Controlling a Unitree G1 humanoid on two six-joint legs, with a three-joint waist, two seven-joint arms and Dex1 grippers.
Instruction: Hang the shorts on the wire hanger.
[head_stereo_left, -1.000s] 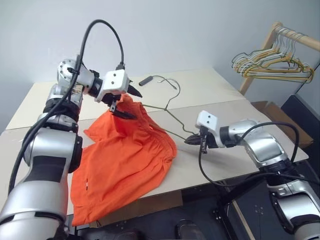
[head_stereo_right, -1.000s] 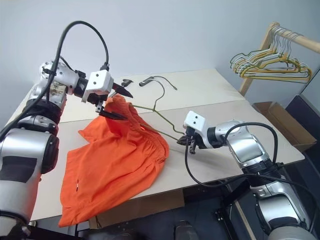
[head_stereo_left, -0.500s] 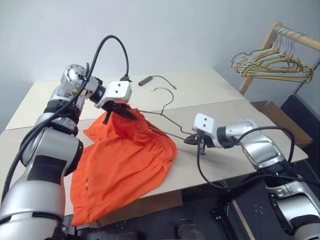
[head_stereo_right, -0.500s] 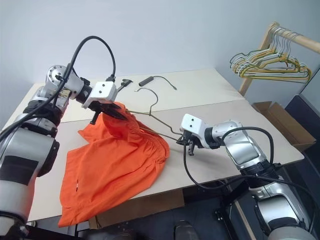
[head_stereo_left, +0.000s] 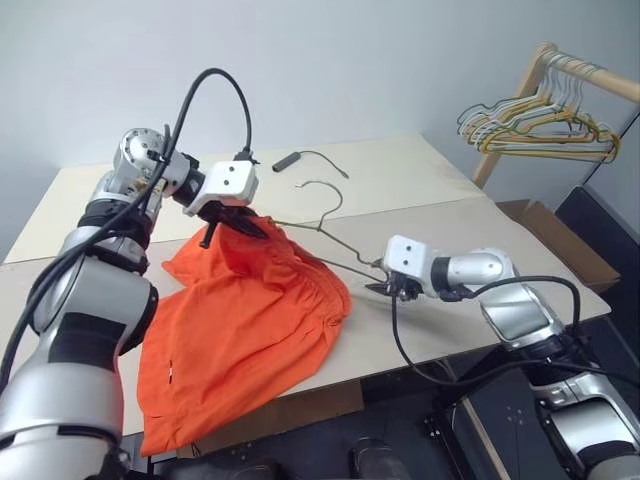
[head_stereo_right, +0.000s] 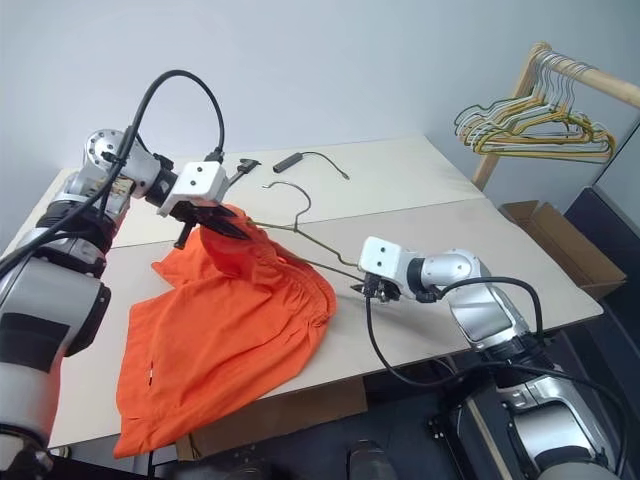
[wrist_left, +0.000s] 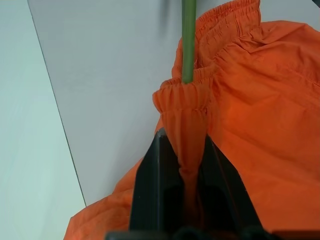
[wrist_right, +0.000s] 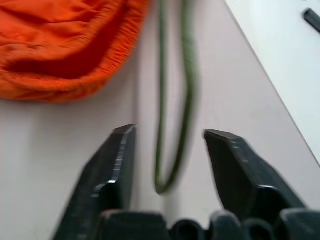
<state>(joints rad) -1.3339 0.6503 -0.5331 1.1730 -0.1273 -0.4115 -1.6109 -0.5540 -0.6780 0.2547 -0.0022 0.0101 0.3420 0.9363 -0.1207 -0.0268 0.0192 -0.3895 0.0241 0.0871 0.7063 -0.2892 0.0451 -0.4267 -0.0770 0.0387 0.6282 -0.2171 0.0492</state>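
The left arm is reaching forward over the desk (head_stereo_left: 430, 175) with its wrist bent down and inward, and the left tool (head_stereo_left: 236, 225) is clenched on the gathered waistband of the shorts (head_stereo_left: 250, 320), pinching a fold of orange cloth between its two black fingers (wrist_left: 150, 190). That pinched edge is being held up off the desk, so the cloth is peaking under the tool. From there the shorts are sloping down toward the near edge of the desk — one leg is drooping over that edge.

The wire hanger (head_stereo_left: 335, 250) is held up off the desk just beyond and beside the shorts. Its hook is curling away toward the far side of the desk, and one of its thin olive arms is running into the raised waistband right at the left tool; in the left wrist view the wire (wrist_left: 188, 40) is meeting the elastic just past the fingertips. The hanger's other corner is pointing away from the shorts, toward the right arm.

The right arm is stretching low across the desk, nearly straight, its wrist angled toward the shorts. The right tool (head_stereo_left: 385, 288) is released — its fingers (wrist_right: 117, 160) are standing apart on either side of the hanger's corner loop, and the wire is lying between them; I cannot tell whether either finger is touching it.

A thin black cable (head_stereo_left: 310, 157) is lying on the far part of the desk beyond the hanger's hook.
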